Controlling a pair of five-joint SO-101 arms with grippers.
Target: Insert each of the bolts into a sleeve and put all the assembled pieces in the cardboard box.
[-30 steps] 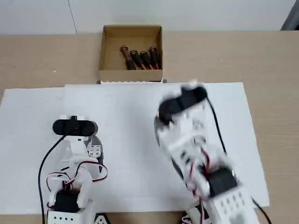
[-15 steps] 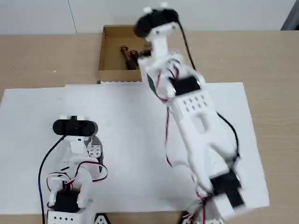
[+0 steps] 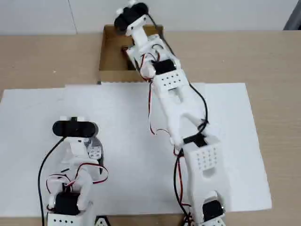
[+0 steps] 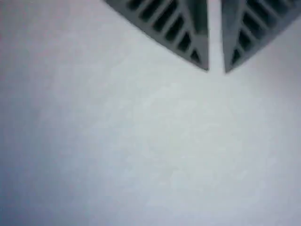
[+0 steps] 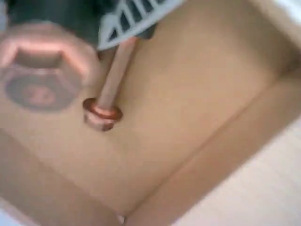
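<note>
- Currently two arms on station: the right arm (image 3: pixel 171 89) is stretched out across the paper with its far end over the cardboard box (image 3: pixel 109 56). The left arm (image 3: pixel 75 155) is folded low at the near side of the paper.
- One cardboard box, open-topped, sits on the wooden table (image 3: pixel 47 56) just past the far edge of the paper. The right arm covers most of its inside.
- Right gripper (image 5: pixel 127 37): down inside the box, clamped on a dark sleeve with a bolt in it. The slim copper shank of another bolt, lying in the box, runs out from under the grey ribbed finger (image 5: pixel 136 19), tilted, with its flanged head lowest and near the box floor.
- A second bolt head (image 5: pixel 42 70), copper and hexagonal, sits very close to the lens and is blurred; it is on the held sleeve. Bolt heads counted in the right wrist view: two.
- Left gripper (image 4: pixel 216 70): fingers drawn together with a thin slit between the tips, nothing between them, hanging over the paper.
- Overlapping white paper sheets lie on the table under both arms.
</note>
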